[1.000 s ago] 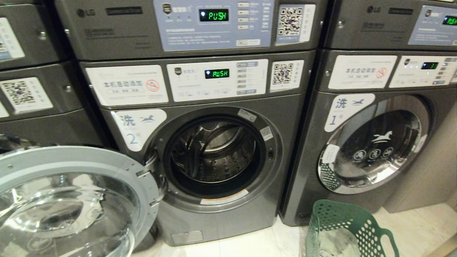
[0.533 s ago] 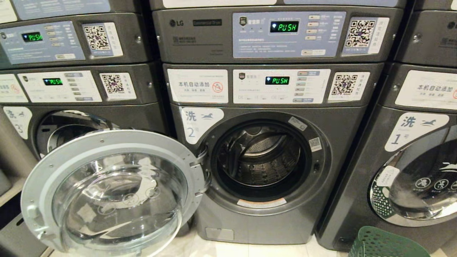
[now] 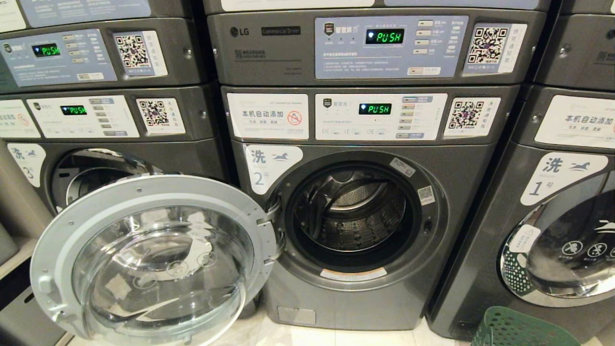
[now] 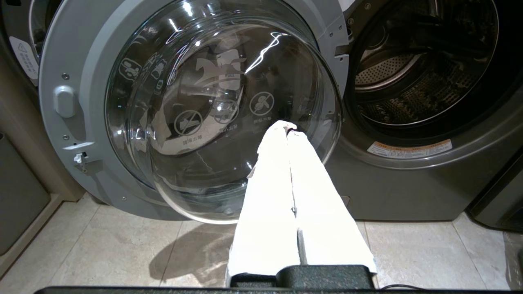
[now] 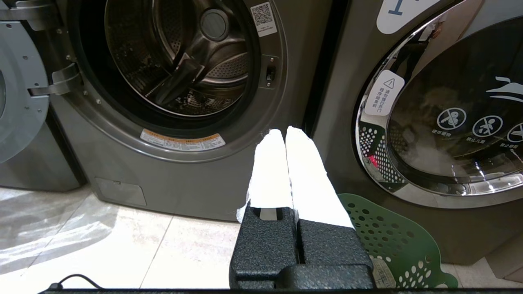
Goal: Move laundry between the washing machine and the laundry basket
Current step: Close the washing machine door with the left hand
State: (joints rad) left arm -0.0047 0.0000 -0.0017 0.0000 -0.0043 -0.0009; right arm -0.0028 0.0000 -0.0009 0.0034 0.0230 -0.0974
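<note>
The washing machine [image 3: 365,298] numbered 2 stands mid-view, its round door [image 3: 153,259] swung wide open to the left. Its steel drum [image 3: 355,211] looks empty. The green perforated laundry basket [image 3: 519,329] pokes in at the bottom right corner, on the floor before the neighbouring machine. No laundry shows directly. Neither arm is in the head view. My left gripper [image 4: 287,127] is shut and empty, low in front of the open door's glass [image 4: 212,114]. My right gripper [image 5: 284,131] is shut and empty before the washer's lower front, with the basket [image 5: 392,241] just beside it.
Machine 3 [image 3: 96,168] sits behind the open door at the left. Machine 1 [image 3: 567,254] stands at the right with its door shut. Dryers [image 3: 269,53] are stacked above. The open door juts out over the pale tiled floor [image 4: 102,245].
The whole head view has swung, so machine 2 now sits near the centre and the basket has slid to the bottom right corner. The machines, door and basket themselves have not moved.
</note>
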